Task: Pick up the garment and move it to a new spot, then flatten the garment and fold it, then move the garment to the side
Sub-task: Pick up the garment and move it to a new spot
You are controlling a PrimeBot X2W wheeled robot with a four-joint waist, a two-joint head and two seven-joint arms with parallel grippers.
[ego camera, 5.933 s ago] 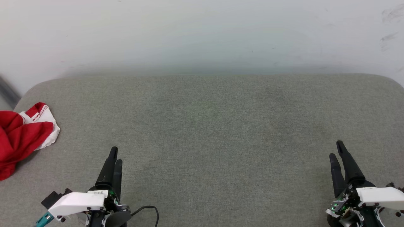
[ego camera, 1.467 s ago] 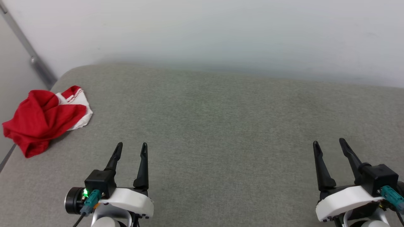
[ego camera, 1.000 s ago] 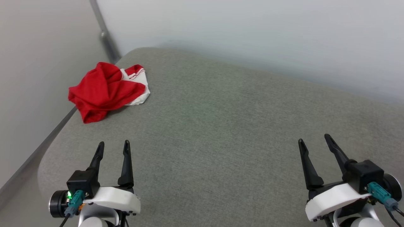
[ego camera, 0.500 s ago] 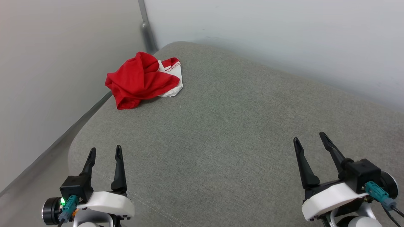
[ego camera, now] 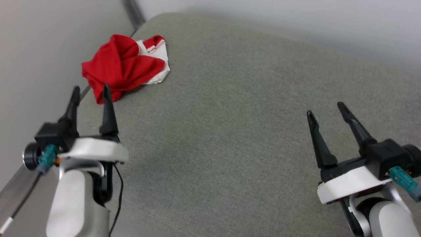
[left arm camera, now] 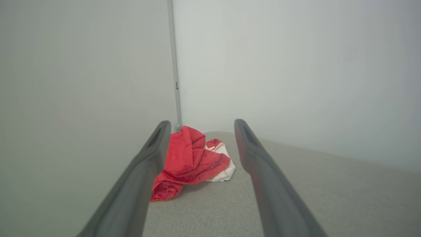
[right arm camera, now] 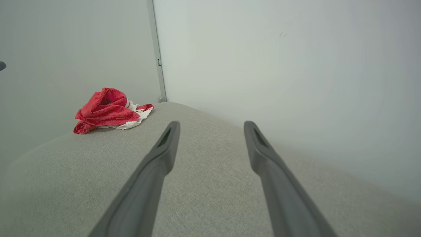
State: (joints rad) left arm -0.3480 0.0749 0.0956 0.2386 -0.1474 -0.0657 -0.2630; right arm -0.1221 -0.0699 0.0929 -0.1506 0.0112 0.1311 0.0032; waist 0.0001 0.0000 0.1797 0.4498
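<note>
On a grey woven upholstered surface (ego camera: pixel 230 115) with rounded edges, the garment (ego camera: pixel 123 65) lies crumpled in a heap at the far left corner. Pale, bare walls (ego camera: pixel 296 19) rise behind the surface and along its left edge. A thin grey vertical strip (left arm camera: pixel 174 65) runs up where the two walls meet, just behind the heap.

The garment (left arm camera: pixel 189 161) shows mostly red cloth, with a white sleeve and its red-striped trim poking out on the side toward the middle of the surface. Its folds hide any lettering. In the head view the picture is slightly blurred, and one fingertip of the left gripper overlaps the heap's near edge. In the left wrist view one finger covers the heap's left side. A small dark shape (right arm camera: pixel 1 65) is cut off by the left edge of the right wrist view and cannot be identified.

A pale left forearm rises from the near left corner, and the left gripper (ego camera: pixel 91 87) points toward the garment from over the left edge, short of the cloth. Its two fingers (left arm camera: pixel 202 122) are spread apart with nothing between them. The right gripper (ego camera: pixel 324 108) hovers over the right side of the surface, well apart from the garment (right arm camera: pixel 107 110). Its fingers (right arm camera: pixel 212 123) are likewise spread wide and empty.
</note>
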